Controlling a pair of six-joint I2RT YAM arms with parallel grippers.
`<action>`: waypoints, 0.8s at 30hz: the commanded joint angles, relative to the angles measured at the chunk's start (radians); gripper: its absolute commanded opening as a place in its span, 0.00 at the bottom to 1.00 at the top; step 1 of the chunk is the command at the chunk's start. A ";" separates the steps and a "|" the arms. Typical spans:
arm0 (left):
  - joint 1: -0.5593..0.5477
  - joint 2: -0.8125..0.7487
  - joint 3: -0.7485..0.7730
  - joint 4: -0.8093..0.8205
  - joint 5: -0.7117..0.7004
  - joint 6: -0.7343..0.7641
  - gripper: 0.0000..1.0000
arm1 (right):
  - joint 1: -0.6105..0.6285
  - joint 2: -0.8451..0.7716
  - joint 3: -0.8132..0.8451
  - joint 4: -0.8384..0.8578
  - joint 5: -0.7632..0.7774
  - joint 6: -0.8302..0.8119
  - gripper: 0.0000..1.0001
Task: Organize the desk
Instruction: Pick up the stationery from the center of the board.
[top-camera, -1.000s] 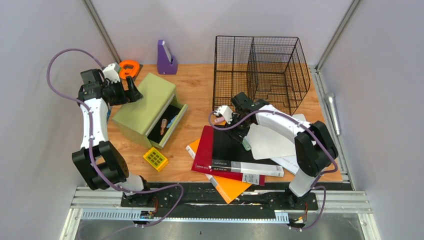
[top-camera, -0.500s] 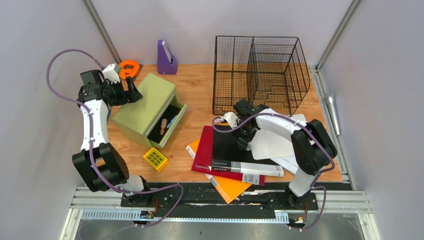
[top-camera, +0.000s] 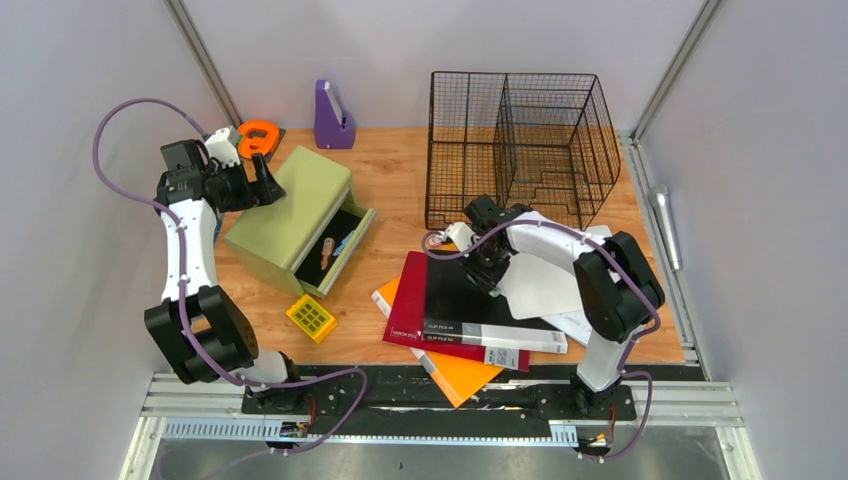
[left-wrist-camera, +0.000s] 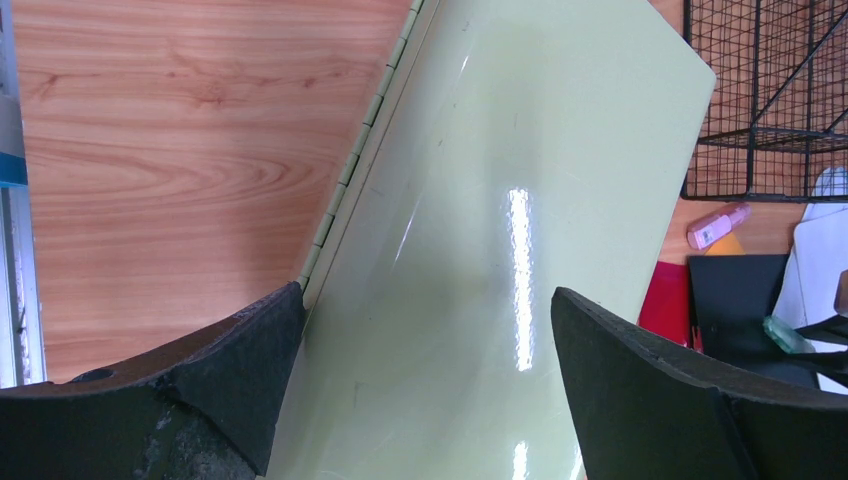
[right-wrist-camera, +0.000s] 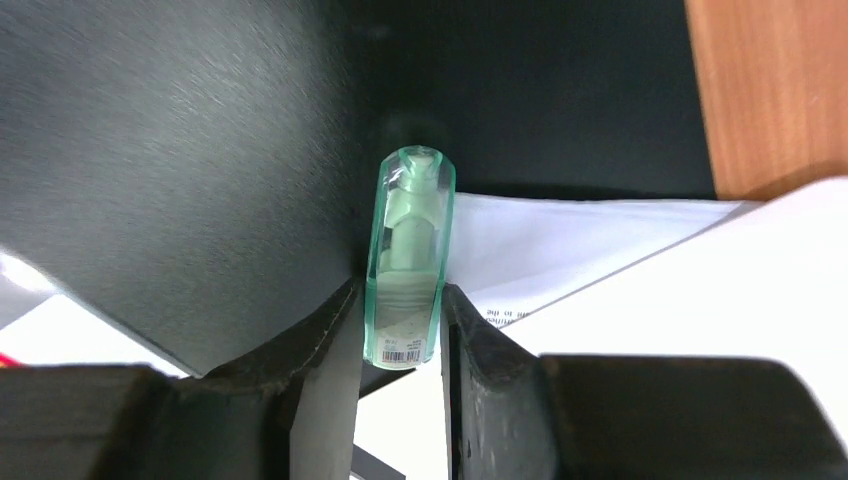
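1. the desk (top-camera: 400, 170) is the wide wood-grain top under both arms, shut in by grey walls. it is fixed and rigid, so what gets handled is the clutter on it.
2. the right gripper (right-wrist-camera: 400, 305) is clenched on a small translucent green tube (right-wrist-camera: 405, 250), one finger pressed to each long side near its barcode end. the tube lies at the edge of a black folder (right-wrist-camera: 200, 150), beside white papers (right-wrist-camera: 650, 270).
3. the tube looks light, stiff and slick. i judge a squeeze across its flat sides is right, though a grip this close to one end could let it pivot or slide out.
4. the folder and papers beneath it are thin and loose. they would likely shift if the fingers dragged across them.
5. the left gripper (left-wrist-camera: 425, 330) is spread wide over the glossy top of the pale green drawer box (left-wrist-camera: 500, 200), grasping nothing. the box looks bulky and smooth, and would be better pushed than pinched.
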 joint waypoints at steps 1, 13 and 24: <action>-0.015 -0.027 -0.001 -0.049 0.032 -0.027 0.99 | 0.018 0.019 0.159 -0.089 -0.092 -0.008 0.00; -0.015 -0.007 0.048 -0.078 0.043 -0.028 0.99 | 0.271 0.263 0.774 -0.169 -0.025 -0.284 0.00; -0.016 0.009 0.051 -0.079 0.031 -0.023 1.00 | 0.394 0.428 0.949 0.067 0.058 -0.755 0.02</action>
